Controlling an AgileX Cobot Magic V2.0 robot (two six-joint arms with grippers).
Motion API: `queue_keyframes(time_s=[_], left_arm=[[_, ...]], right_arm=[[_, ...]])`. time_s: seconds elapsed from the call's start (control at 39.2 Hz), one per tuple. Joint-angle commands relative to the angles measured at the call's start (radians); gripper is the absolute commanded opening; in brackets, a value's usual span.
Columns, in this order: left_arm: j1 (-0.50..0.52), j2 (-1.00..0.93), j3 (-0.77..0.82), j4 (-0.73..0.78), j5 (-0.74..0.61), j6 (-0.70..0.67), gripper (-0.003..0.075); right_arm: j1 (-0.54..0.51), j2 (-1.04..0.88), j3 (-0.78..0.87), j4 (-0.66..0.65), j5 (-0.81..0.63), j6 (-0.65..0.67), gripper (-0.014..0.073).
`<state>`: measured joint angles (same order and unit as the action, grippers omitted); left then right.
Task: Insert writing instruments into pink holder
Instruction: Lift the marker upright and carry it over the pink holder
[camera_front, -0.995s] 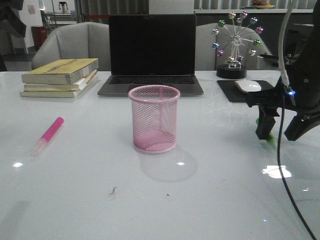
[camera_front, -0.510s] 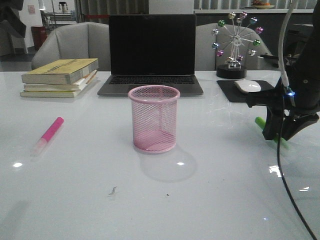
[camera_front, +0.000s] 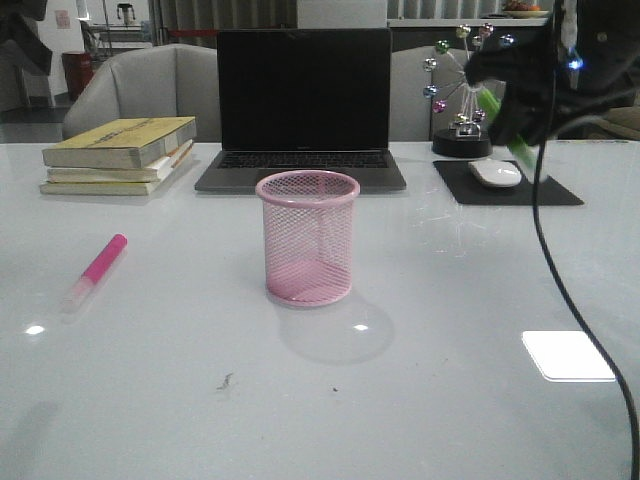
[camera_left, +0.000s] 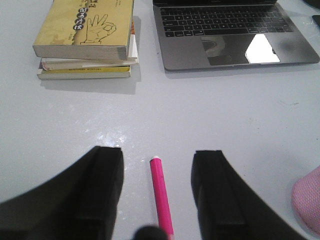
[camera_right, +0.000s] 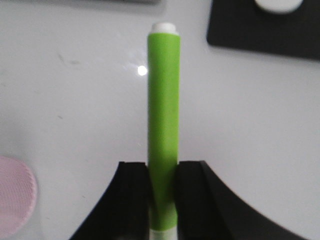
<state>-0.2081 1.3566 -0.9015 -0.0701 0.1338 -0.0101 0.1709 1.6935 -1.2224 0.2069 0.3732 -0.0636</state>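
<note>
The pink holder (camera_front: 308, 237) stands upright at the table's middle, in front of the laptop; its rim also shows in the right wrist view (camera_right: 12, 200) and the left wrist view (camera_left: 309, 205). My right gripper (camera_front: 520, 105) hangs high at the back right, shut on the green marker (camera_front: 493, 108). In the right wrist view the green marker (camera_right: 163, 100) sticks out past the gripper (camera_right: 162, 165), whitish cap toward the wrist. The pink marker (camera_front: 98, 268) lies flat at the left. My left gripper (camera_left: 158, 151) hovers open above the pink marker (camera_left: 161, 195), apart from it.
A laptop (camera_front: 304, 100) sits open behind the holder. A stack of books (camera_front: 120, 155) lies at the back left. A white mouse (camera_front: 495, 172) rests on a black pad (camera_front: 560, 190) beside a ferris-wheel ornament (camera_front: 460, 80). A black cable (camera_front: 560, 290) hangs from the right arm.
My right gripper closed on the green marker lying on the table at the right, then lifted it high and toward the back. The pink marker and holder stayed put.
</note>
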Motion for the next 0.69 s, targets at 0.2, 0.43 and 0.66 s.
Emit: queue_keyframes(time_s=[0.2,0.43,0.66], left_arm=[[-0.006,-0.025,-0.037,-0.009,-0.068,-0.011,0.0393],[-0.006,-0.025,-0.037,-0.009,-0.068,-0.011,0.0393],[-0.006,-0.025,-0.037,-0.009,-0.063,-0.011,0.0393]], right_arm=[[0.194,-0.181,0.155,0.01,-0.461,-0.006,0.0057],[0.322,-0.143,0.23,-0.008,-0.791,-0.006,0.0057],[0.374,-0.04,0.229,-0.013,-0.868,-0.004,0.0057]])
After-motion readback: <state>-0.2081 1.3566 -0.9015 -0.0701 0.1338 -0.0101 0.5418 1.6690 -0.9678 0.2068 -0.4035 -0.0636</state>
